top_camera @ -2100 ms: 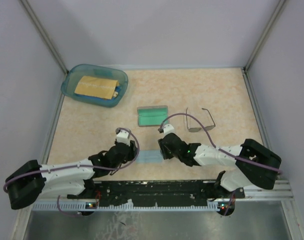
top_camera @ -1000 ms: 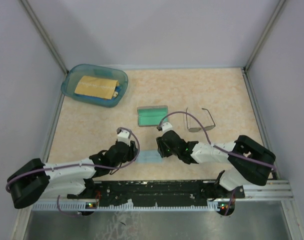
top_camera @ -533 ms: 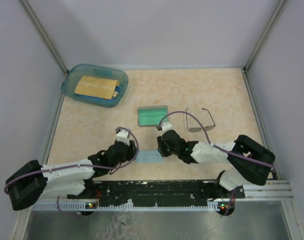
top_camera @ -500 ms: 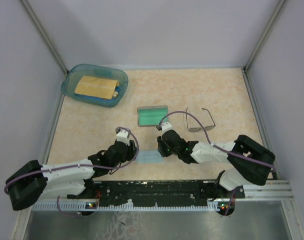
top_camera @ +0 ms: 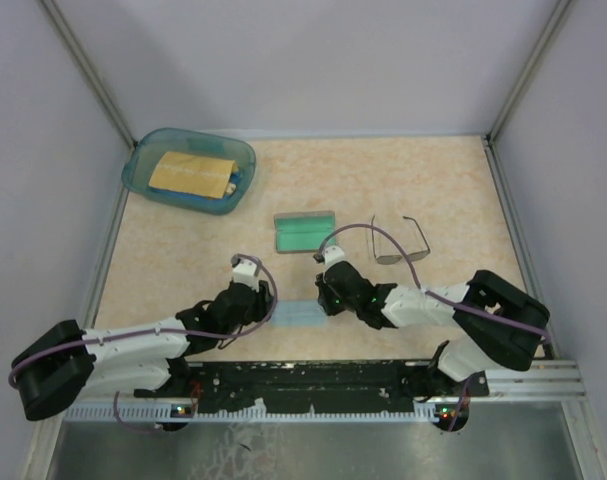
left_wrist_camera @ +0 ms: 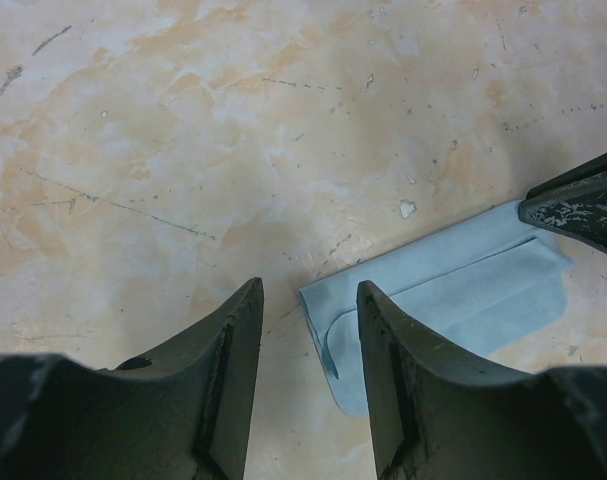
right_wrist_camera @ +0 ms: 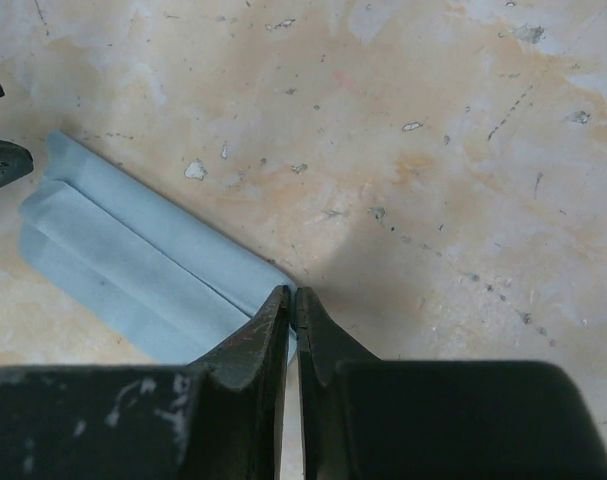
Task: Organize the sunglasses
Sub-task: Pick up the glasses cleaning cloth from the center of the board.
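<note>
The sunglasses (top_camera: pixel 398 243) lie open on the table to the right of the open grey case with teal lining (top_camera: pixel 305 231), apart from both grippers. A folded light blue cloth (top_camera: pixel 298 314) lies between the grippers near the front. My right gripper (top_camera: pixel 324 302) is shut on the cloth's right corner (right_wrist_camera: pixel 268 285), its jaws pinched together (right_wrist_camera: pixel 291 293). My left gripper (top_camera: pixel 267 311) stands open at the cloth's left end (left_wrist_camera: pixel 423 300); the corner lies between its fingertips (left_wrist_camera: pixel 309 290), which do not grip it.
A teal plastic bin (top_camera: pixel 143 160) holding a tan packet sits at the back left. Grey walls enclose the table on three sides. The arms' black base rail (top_camera: pixel 313 380) runs along the near edge.
My right gripper's jaws have closed on the cloth's right corner. The left gripper has crept slightly toward the cloth and stayed open. Sunglasses and case have not moved.
</note>
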You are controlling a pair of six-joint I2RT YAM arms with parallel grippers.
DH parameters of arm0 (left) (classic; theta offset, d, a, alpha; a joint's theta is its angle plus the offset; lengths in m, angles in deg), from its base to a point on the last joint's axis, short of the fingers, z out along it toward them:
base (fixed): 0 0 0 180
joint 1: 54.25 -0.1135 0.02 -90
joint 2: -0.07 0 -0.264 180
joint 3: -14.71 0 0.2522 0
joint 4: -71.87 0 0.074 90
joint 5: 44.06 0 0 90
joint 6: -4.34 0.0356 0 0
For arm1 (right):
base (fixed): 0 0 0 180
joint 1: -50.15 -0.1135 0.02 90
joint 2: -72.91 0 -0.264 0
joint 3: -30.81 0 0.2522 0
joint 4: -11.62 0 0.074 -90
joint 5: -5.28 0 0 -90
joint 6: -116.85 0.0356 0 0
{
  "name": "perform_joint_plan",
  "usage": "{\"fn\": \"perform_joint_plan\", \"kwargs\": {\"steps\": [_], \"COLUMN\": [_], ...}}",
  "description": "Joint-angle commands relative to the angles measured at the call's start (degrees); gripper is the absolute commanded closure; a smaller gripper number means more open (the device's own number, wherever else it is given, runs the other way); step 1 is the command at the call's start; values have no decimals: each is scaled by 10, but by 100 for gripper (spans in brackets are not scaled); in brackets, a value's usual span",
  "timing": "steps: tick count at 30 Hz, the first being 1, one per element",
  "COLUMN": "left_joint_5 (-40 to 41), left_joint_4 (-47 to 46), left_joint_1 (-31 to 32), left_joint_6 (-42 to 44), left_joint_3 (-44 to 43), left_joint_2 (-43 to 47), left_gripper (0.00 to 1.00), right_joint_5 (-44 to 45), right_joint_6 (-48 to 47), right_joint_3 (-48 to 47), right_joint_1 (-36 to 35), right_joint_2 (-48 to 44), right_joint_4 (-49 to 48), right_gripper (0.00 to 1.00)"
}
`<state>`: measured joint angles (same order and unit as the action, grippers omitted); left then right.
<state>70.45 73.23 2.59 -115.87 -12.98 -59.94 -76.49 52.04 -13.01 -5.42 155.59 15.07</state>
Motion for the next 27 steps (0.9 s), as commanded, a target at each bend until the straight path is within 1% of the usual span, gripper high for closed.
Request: {"fn": "perform_joint_plan", "kwargs": {"steps": [1,3,10,15,23,27], "left_joint_5": [-10,-15,-13,-10,-27,-36], "left_joint_4": [-8,-11,-25,-36,-41,-41], "left_joint_1": [-2,-2,-2,-3,-3,-3], "left_joint_6": [-3,-3,-2,0,0,-3], "left_joint_3": [3,1,-5,-5,-5,-6], "left_joint_2": [-10,-20,-60,-64,-74,-81], "left_gripper": [51,51,52,53,63,65], "right_joint_5": [3,1,-2,-3,-4,-3], "right_joint_6": [0,0,-1,-2,-3,-3], "right_joint_3": [-2,-3,-5,-5,-6,-7], "right_joint_1": [4,4,4,4,4,4], "right_joint_2": [-1,1,2,2,2,2], "right_joint_4": [-21,-21,-22,-20,-20,-20], "right_gripper": [93,95,96,96,96,96]}}
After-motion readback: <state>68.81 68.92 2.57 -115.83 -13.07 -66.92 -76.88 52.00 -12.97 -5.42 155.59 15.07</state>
